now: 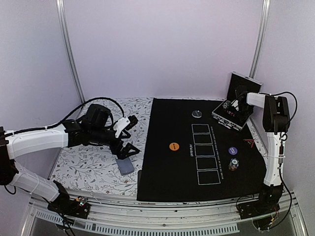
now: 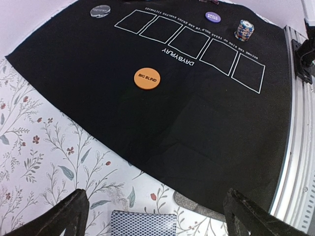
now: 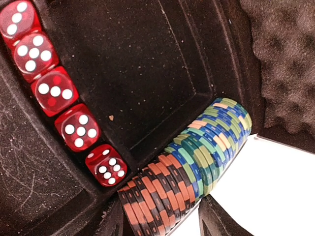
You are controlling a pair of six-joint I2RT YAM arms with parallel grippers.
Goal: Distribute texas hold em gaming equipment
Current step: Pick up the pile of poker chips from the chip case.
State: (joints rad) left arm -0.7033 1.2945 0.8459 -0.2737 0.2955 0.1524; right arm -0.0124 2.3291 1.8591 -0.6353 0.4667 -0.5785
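A grey-blue-backed deck of playing cards (image 1: 125,166) (image 2: 142,223) lies on the floral cloth. My left gripper (image 1: 129,142) (image 2: 155,219) hovers over it, open, with the deck between its fingers and untouched. On the black mat (image 1: 167,172) sit an orange button disc (image 1: 173,146) (image 2: 147,78), a silver disc (image 1: 197,114) (image 2: 100,10), a purple disc (image 1: 233,151) (image 2: 212,17), a small stack of poker chips (image 1: 233,163) (image 2: 243,29) and a red triangle marker (image 1: 248,143). My right gripper (image 1: 227,106) (image 3: 165,219) reaches into the case, shut on the black-and-orange end of a row of poker chips (image 3: 197,157).
The open case (image 1: 235,120) stands at the mat's far right corner, its lid (image 1: 243,86) upright. Several red dice (image 3: 54,91) line one slot of it, and grey foam (image 3: 285,59) lines the lid. A metal rail (image 2: 300,147) runs along the table's near edge.
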